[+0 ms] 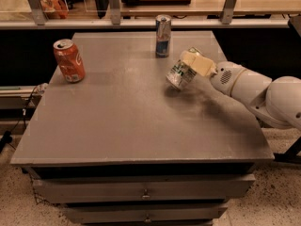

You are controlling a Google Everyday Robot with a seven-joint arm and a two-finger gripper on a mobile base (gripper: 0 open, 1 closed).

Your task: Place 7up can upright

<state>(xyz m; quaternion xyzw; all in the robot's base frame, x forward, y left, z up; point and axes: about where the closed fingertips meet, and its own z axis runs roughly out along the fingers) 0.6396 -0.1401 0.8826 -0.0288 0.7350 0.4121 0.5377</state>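
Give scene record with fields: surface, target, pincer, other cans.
surface: grey metal table with drawers
target: silvery-white 7up can with green lettering, tilted, over the table's right half
pincer: beige pincer, arm coming from the right, opening at the 7up can
others: orange-red soda can upright back left; slim blue-and-silver can upright back centre

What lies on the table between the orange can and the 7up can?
Only bare tabletop, in the camera view. The gripper, reaching in from the right, is letting go of the tilted 7up can.
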